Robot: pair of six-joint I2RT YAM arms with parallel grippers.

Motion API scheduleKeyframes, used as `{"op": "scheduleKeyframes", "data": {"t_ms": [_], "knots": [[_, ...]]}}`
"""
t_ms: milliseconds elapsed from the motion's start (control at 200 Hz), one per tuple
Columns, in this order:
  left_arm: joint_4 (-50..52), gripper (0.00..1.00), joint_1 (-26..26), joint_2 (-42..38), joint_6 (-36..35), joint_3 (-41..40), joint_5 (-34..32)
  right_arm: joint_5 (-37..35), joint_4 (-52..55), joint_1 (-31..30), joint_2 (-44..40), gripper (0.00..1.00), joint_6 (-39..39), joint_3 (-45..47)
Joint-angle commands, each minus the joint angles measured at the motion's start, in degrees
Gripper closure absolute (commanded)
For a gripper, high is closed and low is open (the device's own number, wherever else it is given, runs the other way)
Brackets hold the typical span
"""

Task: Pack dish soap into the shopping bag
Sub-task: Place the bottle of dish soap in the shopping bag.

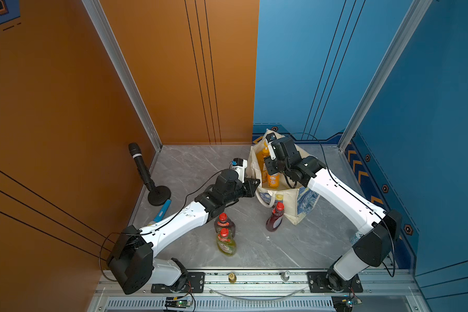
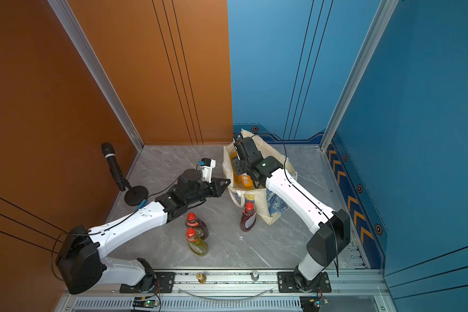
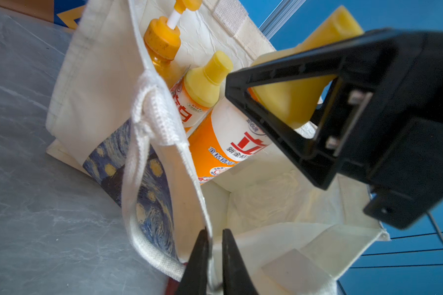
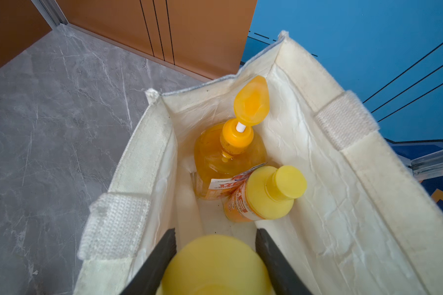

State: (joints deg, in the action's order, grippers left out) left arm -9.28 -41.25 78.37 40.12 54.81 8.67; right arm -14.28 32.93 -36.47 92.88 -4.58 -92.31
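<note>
The shopping bag (image 1: 295,205) (image 2: 260,208) stands open at the back of the table. My left gripper (image 3: 212,255) (image 1: 256,186) is shut on the bag's near rim, with the fabric edge pinched between its fingers. My right gripper (image 4: 215,255) (image 1: 271,169) is shut on the yellow cap of an orange dish soap bottle (image 3: 241,132) that hangs inside the bag's mouth. In the bag stand the big pump bottle (image 4: 228,158) and another yellow-capped bottle (image 4: 266,196). Outside the bag stand two dark red bottles (image 1: 275,218) (image 1: 224,222) and a yellow-green one (image 1: 226,243).
A black microphone (image 1: 143,170) on a round stand is at the left wall, with a blue tool (image 1: 162,209) lying beside its base. Orange and blue walls close in the grey marble table (image 1: 281,251). A metal rail (image 1: 254,278) runs along the front.
</note>
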Motion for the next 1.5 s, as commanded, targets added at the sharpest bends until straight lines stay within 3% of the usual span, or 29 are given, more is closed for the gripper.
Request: {"op": "scheduleKeyframes", "data": {"t_ms": [0, 711, 1211, 1497], "knots": [[0.0, 0.89, -0.8, 0.2, -0.8, -0.9, 1.6, -2.6, -11.7, 0.2, -2.2, 0.87, 1.7, 0.8], [0.0, 1.00, -2.2, -0.6, -2.5, 0.5, 1.5, 0.9, -29.5, 3.8, 1.6, 0.88, -1.9, 11.7], [0.0, 1.00, -2.5, -1.5, -2.8, 0.7, 0.9, 2.4, -33.4, 4.5, 6.1, 0.88, -2.8, 15.0], [0.0, 0.99, -2.4, -1.1, -2.8, 0.3, 0.8, 3.9, -34.2, 5.5, 6.2, 0.56, -4.6, 17.7]]}}
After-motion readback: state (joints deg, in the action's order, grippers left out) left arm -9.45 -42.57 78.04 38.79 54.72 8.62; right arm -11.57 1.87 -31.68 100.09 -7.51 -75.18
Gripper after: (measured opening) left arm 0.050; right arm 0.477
